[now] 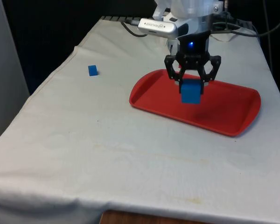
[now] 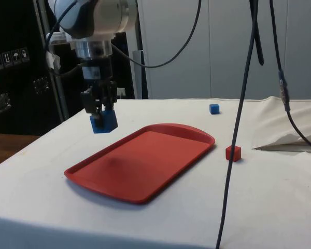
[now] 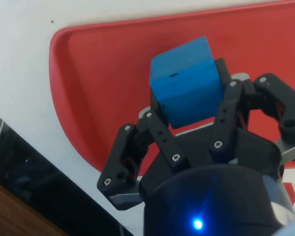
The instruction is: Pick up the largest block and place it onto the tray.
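My black two-finger gripper (image 1: 192, 83) pinching big blue cube block (image 1: 191, 91), up in air above flat red plastic tray (image 1: 233, 114). I go down slow, then let go.

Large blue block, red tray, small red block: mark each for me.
Large blue block (image 1: 191, 91), front view: its facing side, below the fingers.
Red tray (image 2: 160, 155), side view: bare floor of the tray.
Small red block (image 2: 233, 153), side view: its near face.

Two blue blocks, large (image 1: 191, 91) and small (image 1: 93, 70), one red block (image 2: 233, 152), one red tray (image 1: 233, 112).
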